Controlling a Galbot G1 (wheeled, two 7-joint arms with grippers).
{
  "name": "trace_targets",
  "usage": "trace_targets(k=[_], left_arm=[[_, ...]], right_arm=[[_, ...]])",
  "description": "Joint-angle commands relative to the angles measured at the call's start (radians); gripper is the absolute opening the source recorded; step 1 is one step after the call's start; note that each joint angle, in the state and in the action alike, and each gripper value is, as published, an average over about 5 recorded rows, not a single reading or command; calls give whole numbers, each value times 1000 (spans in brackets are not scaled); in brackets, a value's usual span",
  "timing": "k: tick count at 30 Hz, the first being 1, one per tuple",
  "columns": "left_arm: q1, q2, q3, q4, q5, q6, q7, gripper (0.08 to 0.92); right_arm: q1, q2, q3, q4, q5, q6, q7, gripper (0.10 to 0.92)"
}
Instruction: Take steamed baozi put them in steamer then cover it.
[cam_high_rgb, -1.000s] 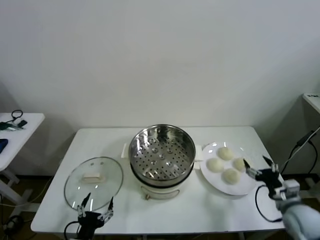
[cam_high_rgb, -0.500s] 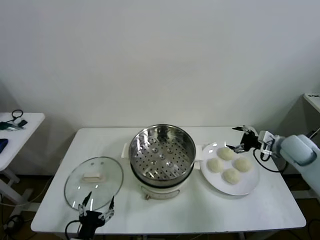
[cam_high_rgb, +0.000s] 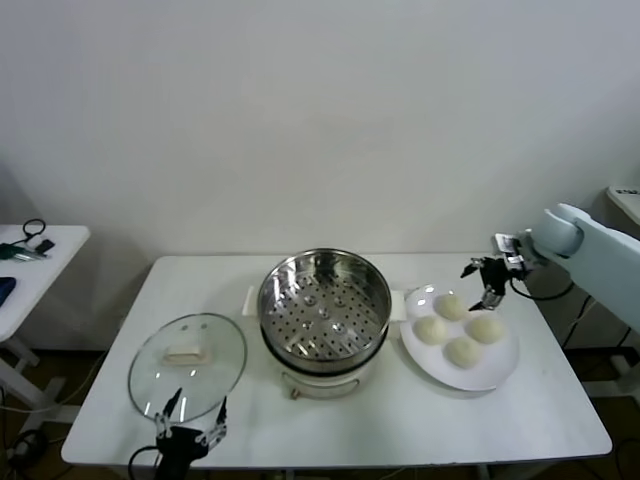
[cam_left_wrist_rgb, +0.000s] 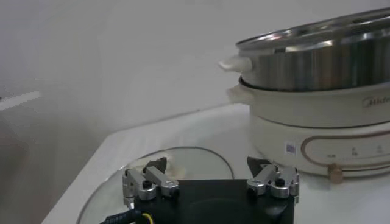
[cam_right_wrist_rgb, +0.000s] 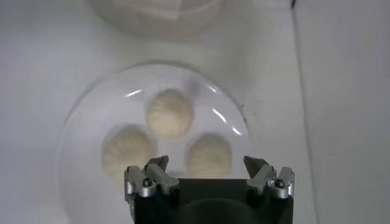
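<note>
— Baozi first: where do they sit?
— All four steamed baozi (cam_high_rgb: 452, 325) lie on the white plate (cam_high_rgb: 497, 375), at the bench's (cam_high_rgb: 380, 420) right end. Going left to right: the left end effector (cam_high_rgb: 189, 421) hangs spread at the front edge, just before the glass cover (cam_high_rgb: 187, 365) lying flat.
— And the middle?
— The steamer (cam_high_rgb: 324, 305), uncovered, tray bare.
— The right side?
— The right end effector (cam_high_rgb: 482, 279) hovers spread above the plate's far edge, gripping nothing.

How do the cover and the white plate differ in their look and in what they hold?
The cover is clear glass with a white handle, left of the steamer; the white plate is opaque, on its right. The cover bears nothing; the plate holds four steamed baozi. Both are round and lie flat on the table.
</note>
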Motion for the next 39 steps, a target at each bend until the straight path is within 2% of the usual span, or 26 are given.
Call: trace_targets(k=[1, 8, 15, 30, 34, 39], left_arm=[[8, -1, -3, 2, 1, -6, -2, 823], [21, -8, -3, 10, 3, -21, -13, 823], [26, -11, -3, 14, 6, -27, -16, 823], [28, -19, 2, 19, 13, -33, -20, 823], [26, -19, 3, 25, 18, -35, -21, 823], [23, -19, 2, 25, 18, -34, -25, 823]], right_arm=[[56, 156, -132, -228, -28, 11, -69, 823], [-35, 261, -8, -384, -123, 53, -27, 823], [-79, 318, 31, -408, -110, 43, -18, 823], [-101, 329, 79, -442, -226, 46, 4, 792], [-108, 328, 101, -451, -245, 49, 9, 741], [-119, 333, 132, -455, -244, 57, 19, 640]])
